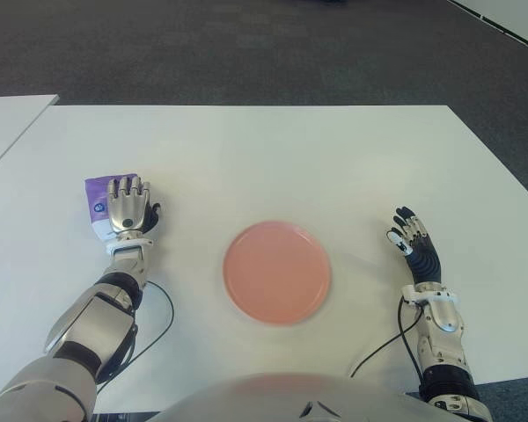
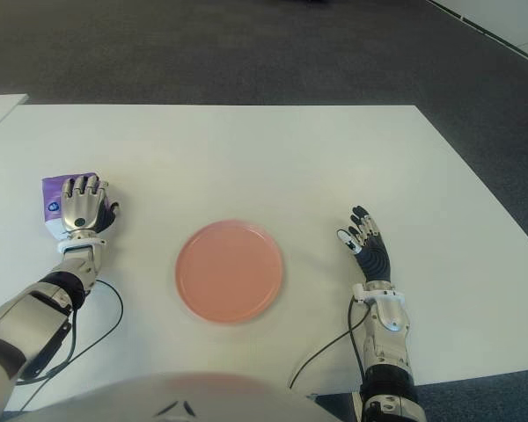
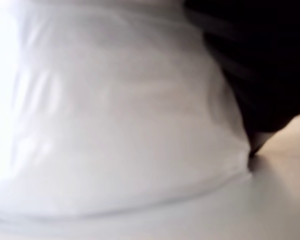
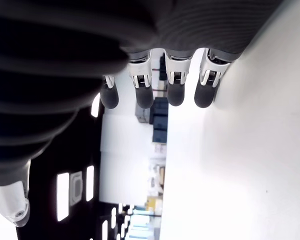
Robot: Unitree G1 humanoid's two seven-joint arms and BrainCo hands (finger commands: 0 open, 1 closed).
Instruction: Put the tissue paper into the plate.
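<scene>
A white tabletop (image 1: 264,158) carries a round pink plate (image 1: 276,272), which sits near the robot's edge, roughly midway between the two arms and bare of anything inside it. The tissue paper (image 1: 98,198), a small purple-and-white pack, lies flat on the tabletop well to the left of the plate, close to the left edge. The left hand (image 1: 128,207) is laid palm-down over the pack, covering most of it, so that only the purple far corner and a white strip along the outer side show past the fingers (image 1: 128,187), which stretch forward side by side rather than curling around the pack. Its own wrist view is filled with a pale blurred surface and a dark shape, so whether the hand has any real hold on the pack cannot be told; it may be only pressing on top. The right hand (image 1: 415,244) shows to the right of the plate, well apart from it, with its fingers (image 4: 175,95) extended, slack and holding nothing. Thin dark cables (image 1: 387,343) trail from both forearms over the tabletop toward the robot's body.
</scene>
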